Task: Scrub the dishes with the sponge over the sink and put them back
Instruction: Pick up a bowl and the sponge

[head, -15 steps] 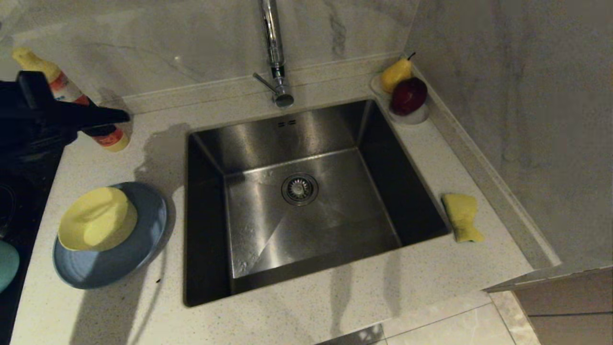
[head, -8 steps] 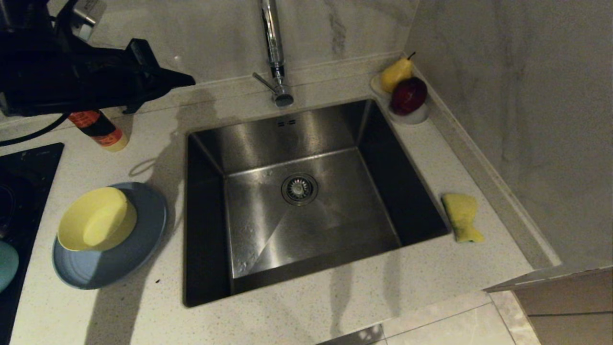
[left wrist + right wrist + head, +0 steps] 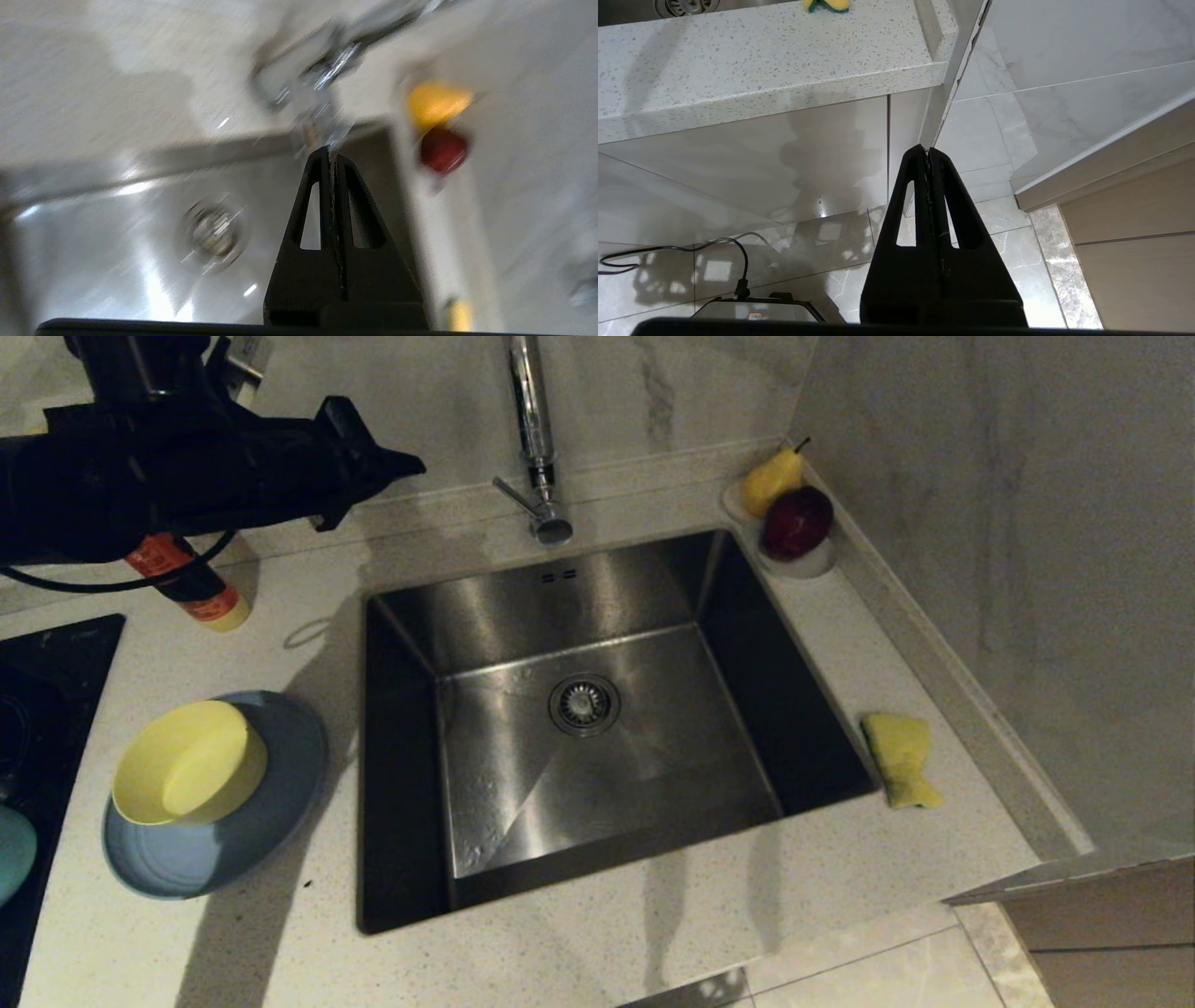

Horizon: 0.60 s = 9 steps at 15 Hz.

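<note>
Yellow bowl (image 3: 189, 775) sits on the blue plate (image 3: 252, 840); left hand (image 3: 411, 459) is closed, holding nothing.

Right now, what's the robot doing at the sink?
It hasn't touched anything yet. The left gripper is shut and empty, up in the air near the tall chrome tap. The square steel sink is empty. The pale-yellow bowl sits on the light-blue round plate beside it, and the yellow sponge lies on the other side. The right gripper hangs out past the counter's front edge.

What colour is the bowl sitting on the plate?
Pale yellow. The bowl on the blue plate shows best in the head view.
</note>
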{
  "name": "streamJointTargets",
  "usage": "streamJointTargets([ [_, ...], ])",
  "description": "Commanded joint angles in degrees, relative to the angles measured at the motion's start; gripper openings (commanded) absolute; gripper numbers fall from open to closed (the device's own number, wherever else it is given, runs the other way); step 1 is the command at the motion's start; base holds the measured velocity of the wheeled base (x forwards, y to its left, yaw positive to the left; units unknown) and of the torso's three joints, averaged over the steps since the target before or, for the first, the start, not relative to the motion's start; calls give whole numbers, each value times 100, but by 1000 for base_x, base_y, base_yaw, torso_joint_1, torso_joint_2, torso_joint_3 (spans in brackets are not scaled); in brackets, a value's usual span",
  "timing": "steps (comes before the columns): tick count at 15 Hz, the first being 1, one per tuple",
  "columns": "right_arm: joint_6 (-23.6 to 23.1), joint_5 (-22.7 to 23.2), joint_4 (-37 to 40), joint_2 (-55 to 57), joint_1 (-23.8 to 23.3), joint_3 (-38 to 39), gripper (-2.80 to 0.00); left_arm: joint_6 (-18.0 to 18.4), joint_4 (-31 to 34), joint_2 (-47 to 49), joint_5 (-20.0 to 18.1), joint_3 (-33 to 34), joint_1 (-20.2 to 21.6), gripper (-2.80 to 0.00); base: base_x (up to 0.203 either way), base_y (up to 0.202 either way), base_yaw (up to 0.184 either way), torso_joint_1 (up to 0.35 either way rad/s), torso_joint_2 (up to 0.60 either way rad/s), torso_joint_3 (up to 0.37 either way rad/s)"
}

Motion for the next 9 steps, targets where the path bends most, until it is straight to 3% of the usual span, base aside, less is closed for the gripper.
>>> streamJointTargets([
  [1,-2,1,0,-6,2,0,-280,-322,-493,320,1,-126,-71,-280,0,0,0,0,0,0],
  [9,-2,1,0,-6,2,0,-280,-136,-1201,809,439,-168,-332,-280,0,0,0,0,0,0],
])
